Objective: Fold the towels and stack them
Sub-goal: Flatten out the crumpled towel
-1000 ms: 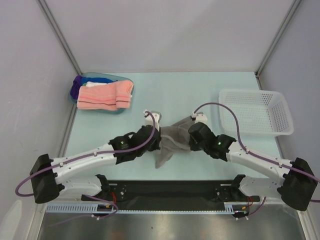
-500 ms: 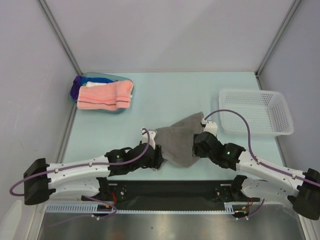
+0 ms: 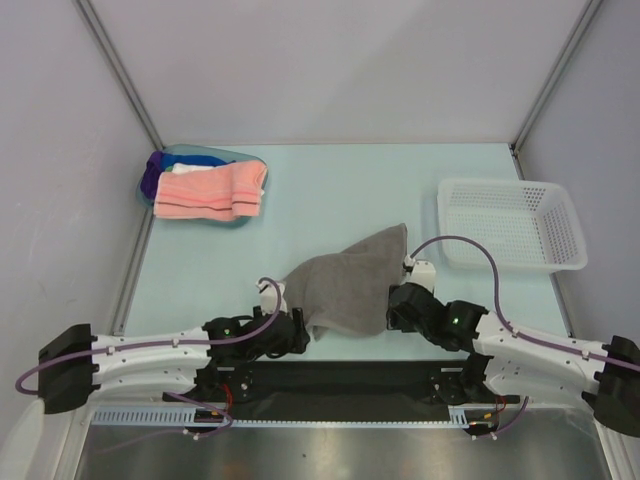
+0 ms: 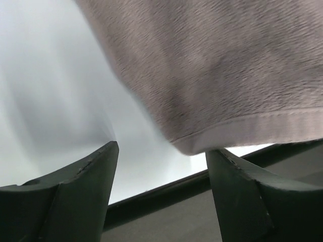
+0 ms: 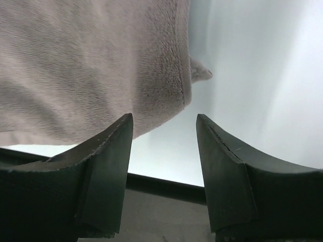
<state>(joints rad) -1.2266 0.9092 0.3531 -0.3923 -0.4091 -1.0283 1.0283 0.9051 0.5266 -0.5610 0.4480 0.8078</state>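
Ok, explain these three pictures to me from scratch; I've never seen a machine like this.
It is a robot with two arms bolted to the near edge of a table. Each arm ends in a two-fingered tool. The wide picture is taken from above and behind the arms. The two close-ups come from cameras on the wrists, so the dark wedges at the bottom are each tool's own fingers: the left tool and the right tool. On the table lie a loosely spread grey towel between the arms, a white basket at the right, and a blue tub at the far left holding folded pink towels. Nothing is held: both tools stand open, the grey towel just beyond their fingers.
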